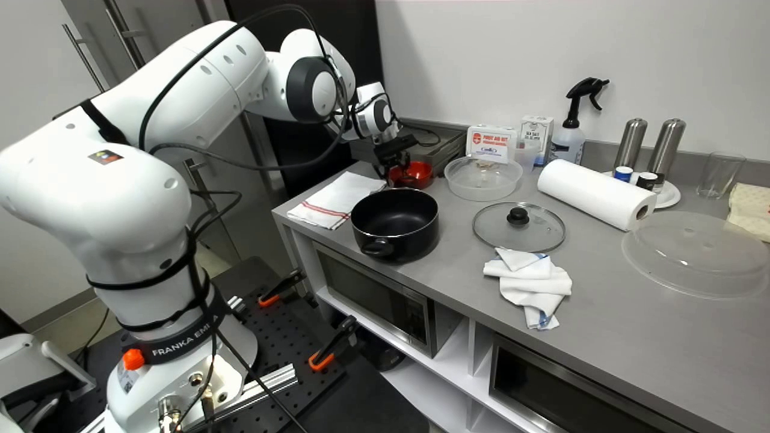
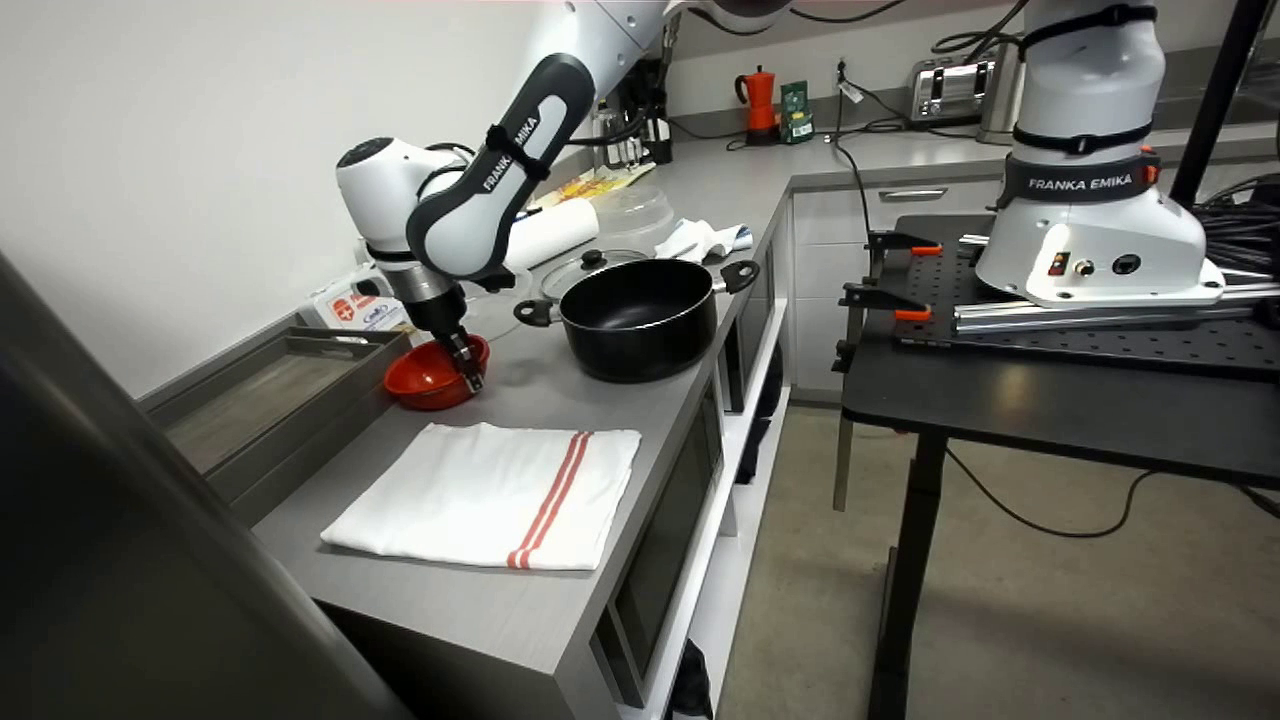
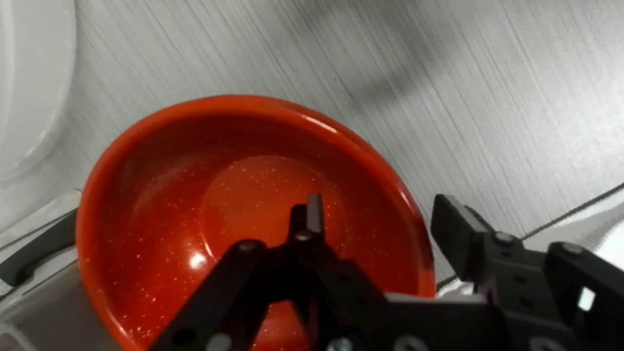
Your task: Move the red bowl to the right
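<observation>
- Straddling the bowl's rim: that's how we have the gripper (image 3: 378,214), fingers (image 3: 453,222) parted wide, one over the inside, one outside at right of the wrist frame. Nothing held; we see a gap between outer finger and rim.
- Red bowl (image 3: 258,204) is on the counter (image 1: 625,337); left of centre in an exterior view, just beside the grey tray (image 2: 320,430). Touching or not, we can't tell.
- Step in hand, our call: taking the grasp. No carry until that's done.
- Rim looks nearer the outer finger, so we'd nudge right in the wrist frame to centre it, so both fingers meet the wall together and the bowl isn't dragged.
- Depth is hard to read from the wrist view. We'd check that the fingers reach well below the lip without pressing on the counter.
- Close slowly. Glossy curved wall probably wants to slip or swing, so we'd get a firm pinch before lifting.
- Lift straight, keep level: black pot (image 1: 394,234) is near, to the bowl's right in that exterior frame.
- "Right" we read as frame right there. Clear dish (image 1: 484,186) sits just that way, so we'd rise over it or pass around, then lower flat before letting go.
</observation>
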Available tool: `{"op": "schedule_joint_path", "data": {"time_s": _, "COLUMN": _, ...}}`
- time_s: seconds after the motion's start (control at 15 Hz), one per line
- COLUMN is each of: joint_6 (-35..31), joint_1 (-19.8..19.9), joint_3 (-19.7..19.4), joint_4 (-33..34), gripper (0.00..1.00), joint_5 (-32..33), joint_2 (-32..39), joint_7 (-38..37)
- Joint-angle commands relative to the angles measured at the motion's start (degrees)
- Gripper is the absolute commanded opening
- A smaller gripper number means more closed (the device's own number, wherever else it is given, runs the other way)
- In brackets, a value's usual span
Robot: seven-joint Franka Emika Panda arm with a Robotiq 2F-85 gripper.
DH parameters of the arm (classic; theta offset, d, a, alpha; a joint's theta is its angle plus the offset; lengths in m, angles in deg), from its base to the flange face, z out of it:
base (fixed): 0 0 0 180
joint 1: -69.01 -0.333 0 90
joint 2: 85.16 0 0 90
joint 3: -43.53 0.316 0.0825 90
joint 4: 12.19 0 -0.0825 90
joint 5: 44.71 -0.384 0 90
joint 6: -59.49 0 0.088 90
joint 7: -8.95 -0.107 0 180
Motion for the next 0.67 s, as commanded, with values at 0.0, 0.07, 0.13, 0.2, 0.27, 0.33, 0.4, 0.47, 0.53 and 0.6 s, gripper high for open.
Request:
{"op": "schedule_joint_path", "data": {"time_s": 0.0, "joint_6": -0.63, "joint_1": 0.62, "joint_3": 1.14, "joint_4": 1.45, "gripper": 0.29, "joint_5": -0.62, "joint_2": 1.02, "joint_7": 1.62}}
{"op": "schedule_joint_path", "data": {"time_s": 0.07, "joint_6": -0.75, "joint_1": 0.71, "joint_3": 1.33, "joint_4": 1.24, "gripper": 0.20, "joint_5": -0.61, "joint_2": 0.91, "joint_7": 1.65}}
{"op": "schedule_joint_path", "data": {"time_s": 0.13, "joint_6": -0.85, "joint_1": 0.75, "joint_3": 1.50, "joint_4": 1.06, "gripper": 0.12, "joint_5": -0.57, "joint_2": 0.81, "joint_7": 1.63}}
{"op": "schedule_joint_path", "data": {"time_s": 0.2, "joint_6": -0.90, "joint_1": 0.82, "joint_3": 1.72, "joint_4": 0.89, "gripper": 0.06, "joint_5": -0.56, "joint_2": 0.72, "joint_7": 1.66}}
{"op": "schedule_joint_path", "data": {"time_s": 0.27, "joint_6": -1.05, "joint_1": 0.89, "joint_3": 2.03, "joint_4": 0.63, "gripper": 0.01, "joint_5": -0.58, "joint_2": 0.60, "joint_7": 1.73}}
{"op": "schedule_joint_path", "data": {"time_s": 0.33, "joint_6": -1.46, "joint_1": 1.00, "joint_3": 2.35, "joint_4": 0.39, "gripper": 0.00, "joint_5": -0.65, "joint_2": 0.41, "joint_7": 1.90}}
{"op": "schedule_joint_path", "data": {"time_s": 0.4, "joint_6": -1.62, "joint_1": 1.10, "joint_3": 2.46, "joint_4": 0.13, "gripper": 0.00, "joint_5": -0.65, "joint_2": 0.25, "joint_7": 1.86}}
{"op": "schedule_joint_path", "data": {"time_s": 0.47, "joint_6": -1.94, "joint_1": 1.28, "joint_3": 2.74, "joint_4": -0.39, "gripper": 0.02, "joint_5": -0.65, "joint_2": 0.01, "joint_7": 1.98}}
{"op": "schedule_joint_path", "data": {"time_s": 0.53, "joint_6": -2.29, "joint_1": 1.43, "joint_3": 2.94, "joint_4": -0.86, "gripper": 0.01, "joint_5": -0.65, "joint_2": -0.25, "joint_7": 2.02}}
{"op": "schedule_joint_path", "data": {"time_s": 0.6, "joint_6": -2.63, "joint_1": 1.60, "joint_3": 3.20, "joint_4": -1.38, "gripper": 0.02, "joint_5": -0.61, "joint_2": -0.50, "joint_7": 2.12}}
